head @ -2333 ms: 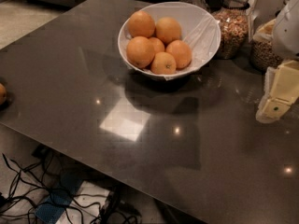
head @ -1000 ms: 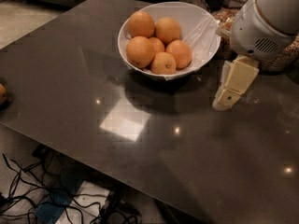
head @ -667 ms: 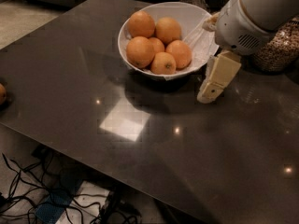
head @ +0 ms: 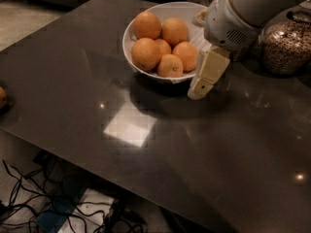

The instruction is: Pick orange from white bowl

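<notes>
A wide white bowl point(head: 130, 41) stands at the far middle of the dark table and holds several oranges point(head: 146, 53). My gripper point(head: 206, 74) hangs from the white arm at the bowl's right rim, just outside it, with its cream finger pointing down-left toward the table. The arm hides the right part of the bowl.
A glass jar of cereal point(head: 286, 42) stands at the far right behind the arm. Another orange point(head: 2, 97) lies at the table's left edge. The dark table point(head: 146, 130) ends at the front, with cables and a blue item on the floor below.
The arm has swung in from the right edge of view to the left, bringing the gripper from beside the jars to the bowl's right rim.
</notes>
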Robot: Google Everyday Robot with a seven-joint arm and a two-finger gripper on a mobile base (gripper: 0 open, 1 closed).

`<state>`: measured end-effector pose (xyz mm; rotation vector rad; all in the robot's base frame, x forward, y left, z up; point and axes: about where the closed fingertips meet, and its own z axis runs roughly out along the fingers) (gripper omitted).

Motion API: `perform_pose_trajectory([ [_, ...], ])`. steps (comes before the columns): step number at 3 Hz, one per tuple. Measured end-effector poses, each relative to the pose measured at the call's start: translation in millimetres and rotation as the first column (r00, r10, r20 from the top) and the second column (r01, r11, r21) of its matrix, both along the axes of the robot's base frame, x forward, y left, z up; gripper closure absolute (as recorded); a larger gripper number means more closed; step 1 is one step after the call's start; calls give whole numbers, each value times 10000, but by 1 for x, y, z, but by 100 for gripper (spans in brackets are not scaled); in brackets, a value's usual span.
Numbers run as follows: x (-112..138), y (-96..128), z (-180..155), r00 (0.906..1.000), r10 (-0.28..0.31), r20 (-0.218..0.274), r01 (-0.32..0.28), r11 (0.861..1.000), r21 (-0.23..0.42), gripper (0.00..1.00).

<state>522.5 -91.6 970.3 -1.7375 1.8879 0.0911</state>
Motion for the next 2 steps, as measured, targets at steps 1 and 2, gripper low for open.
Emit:
perform_pose_trajectory([
  [1,2,6,0,9996,-269,73,267,9994,201,0],
  [2,7,19,4,9982,-502,318,489,9980,401,0],
])
